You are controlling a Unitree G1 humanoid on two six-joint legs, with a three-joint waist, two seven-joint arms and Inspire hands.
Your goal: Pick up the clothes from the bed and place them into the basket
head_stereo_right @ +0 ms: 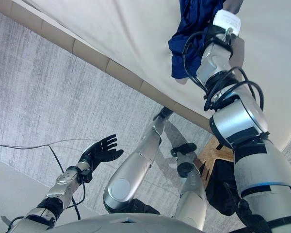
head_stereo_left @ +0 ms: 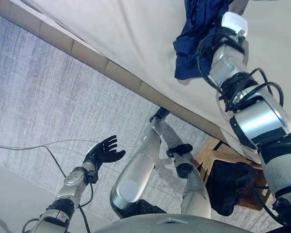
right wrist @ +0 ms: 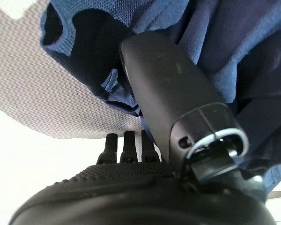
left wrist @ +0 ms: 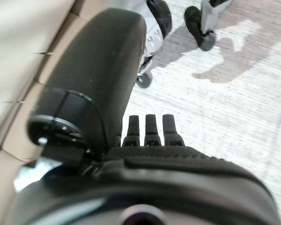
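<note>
Grip: my right hand (right wrist: 145, 140) has its thumb pressed into the blue cloth (right wrist: 215, 42); fingers show beside the fabric, though how much, if any, is caught I cannot tell.
Cloth: bunched at the hand, on the bed (head_stereo_left: 136, 43), one end lying toward the bed's edge.
Risk: a shallow pinch could let it slip, or a hanging end could drag on the bed.
Basket: basket (head_stereo_left: 218, 155) sits on the floor, already holding dark clothes (head_stereo_left: 230, 187), well apart from the hand.
Left hand: left hand (head_stereo_left: 104, 153) open and empty over the floor.

One blue garment (head_stereo_left: 199, 34) on one bed (head_stereo_left: 136, 43); one basket (head_stereo_left: 218, 155) holding one dark garment (head_stereo_left: 230, 187).
</note>
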